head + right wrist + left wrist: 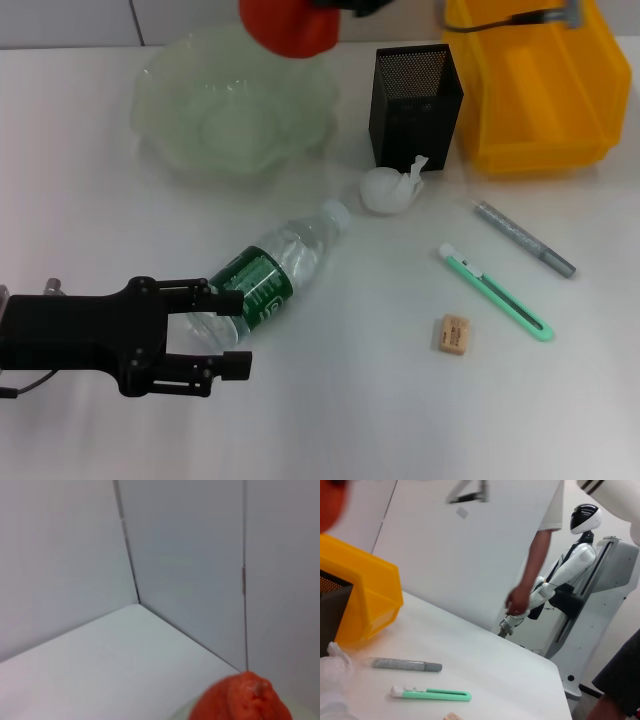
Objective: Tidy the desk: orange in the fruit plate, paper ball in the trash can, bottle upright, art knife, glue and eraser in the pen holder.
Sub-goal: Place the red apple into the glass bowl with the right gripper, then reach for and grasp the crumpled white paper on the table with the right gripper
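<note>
Orange (290,25) above fruit plate (180,120); bottle (270,275) lying.

orange fruit (290,25), green-labelled bottle (268,277), yellow bin (540,90)

Head view looking steeply down on the white surface (330,400); left wrist low, skimming sideways, sharing the green art knife (495,292) (431,694) and glue stick (524,239) (406,665); right wrist close above the orange (242,701), facing the wall corner.

orange (242,700) close at frame edge, white table (110,665) behind it meeting grey wall panels (60,555)
</note>
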{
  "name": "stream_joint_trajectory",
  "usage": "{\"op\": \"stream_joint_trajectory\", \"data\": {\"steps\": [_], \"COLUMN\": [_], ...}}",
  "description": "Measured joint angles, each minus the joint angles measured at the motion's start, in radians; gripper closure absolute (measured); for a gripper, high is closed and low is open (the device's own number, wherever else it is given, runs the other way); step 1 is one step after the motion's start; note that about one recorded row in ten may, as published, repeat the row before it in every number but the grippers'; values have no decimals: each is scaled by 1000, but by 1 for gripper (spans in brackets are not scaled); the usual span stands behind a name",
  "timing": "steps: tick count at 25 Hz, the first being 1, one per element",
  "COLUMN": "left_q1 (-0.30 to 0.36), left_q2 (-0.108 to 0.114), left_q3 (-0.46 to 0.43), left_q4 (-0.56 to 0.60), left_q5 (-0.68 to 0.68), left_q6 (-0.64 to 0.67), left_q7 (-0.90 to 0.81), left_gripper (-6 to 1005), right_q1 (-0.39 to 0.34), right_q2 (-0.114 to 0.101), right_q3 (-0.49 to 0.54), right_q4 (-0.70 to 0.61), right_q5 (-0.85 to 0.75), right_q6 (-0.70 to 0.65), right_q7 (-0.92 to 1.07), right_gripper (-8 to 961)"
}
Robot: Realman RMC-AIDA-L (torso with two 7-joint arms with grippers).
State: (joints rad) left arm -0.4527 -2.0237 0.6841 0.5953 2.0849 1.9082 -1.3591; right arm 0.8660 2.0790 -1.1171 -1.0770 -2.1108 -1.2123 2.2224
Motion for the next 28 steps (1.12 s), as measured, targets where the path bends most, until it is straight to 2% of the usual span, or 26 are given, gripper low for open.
{"op": "stream_joint_trajectory", "data": {"steps": [2, 3, 4, 6, 11, 15, 18, 20, 21, 22, 28], "left_q1": [-1, -2, -2, -4, -10, -10, -10, -10, -10, -10, -7], "left_q2": [-1, -3, -3, -4, -8, -9, -9, -9, -9, -9, 0], "left_q3": [0, 0, 0, 0, 0, 0, 0, 0, 0, 0, -28], "left_q4": [0, -1, -1, -2, -5, -7, -8, -8, -8, -8, -3], "left_q5": [0, 0, 0, 0, 0, 0, 0, 0, 0, 0, -4], "left_q6": [0, 0, 0, 0, -1, -2, -2, 0, 0, 0, -25], "left_q7": [0, 0, 0, 0, 2, 6, 7, 2, 2, 2, 9], "left_gripper": [213, 213, 213, 213, 213, 213, 213, 213, 213, 213, 213], "right_q1": [68, 127, 127, 191, 202, 194, 164, 134, 92, 92, -49], "right_q2": [1, 1, 1, 7, 9, 5, 1, -2, -4, -4, -8], "right_q3": [0, 1, 1, -15, -42, -49, -50, -45, -42, -42, -38], "right_q4": [129, 231, 231, 336, 360, 344, 287, 228, 135, 135, -200], "right_q5": [13, 15, 15, 18, 51, 61, 49, 23, -31, -31, -214], "right_q6": [69, 123, 123, 220, 241, 214, 136, 71, -4, -4, -243], "right_q7": [-26, -33, -33, -57, -68, -71, -65, -44, -6, -6, 136], "right_gripper": [829, 822, 815, 801, 766, 655, 571, 475, 428, 380, 124]}}
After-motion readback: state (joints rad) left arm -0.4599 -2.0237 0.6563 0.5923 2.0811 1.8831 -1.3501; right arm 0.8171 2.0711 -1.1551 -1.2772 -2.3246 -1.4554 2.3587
